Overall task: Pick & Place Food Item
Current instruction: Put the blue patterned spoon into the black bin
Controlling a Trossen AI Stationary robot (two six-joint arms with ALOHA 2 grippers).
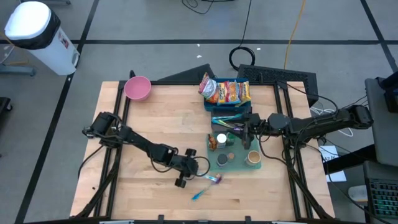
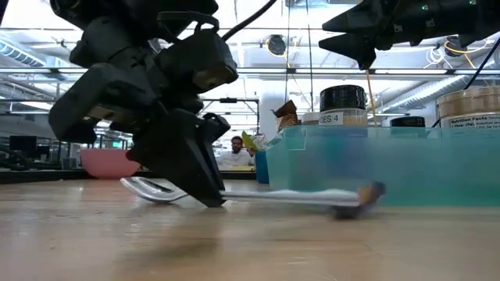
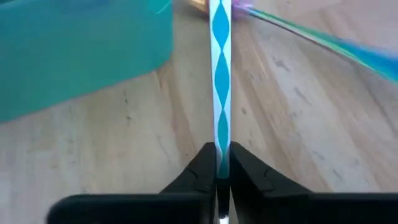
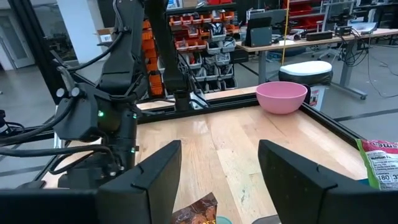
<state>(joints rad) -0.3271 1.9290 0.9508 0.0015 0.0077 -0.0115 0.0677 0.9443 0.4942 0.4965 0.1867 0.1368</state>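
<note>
The left end effector (image 3: 219, 177) is down at the desk (image 1: 143, 149) and closed on a thin striped stick (image 3: 220, 74). The stick's long axis runs straight away from the fingers past the teal tray (image 1: 233, 163). The right end effector (image 4: 219, 177) hovers open above the tray. What food the stick carries is hard to make out.

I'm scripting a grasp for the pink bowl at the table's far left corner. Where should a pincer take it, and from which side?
Grip the pink bowl by its rim, coming straight down from above. It sits upright and open-mouthed, with a rounded outer wall, so one finger inside and one outside the thin rim should hold best.
</note>
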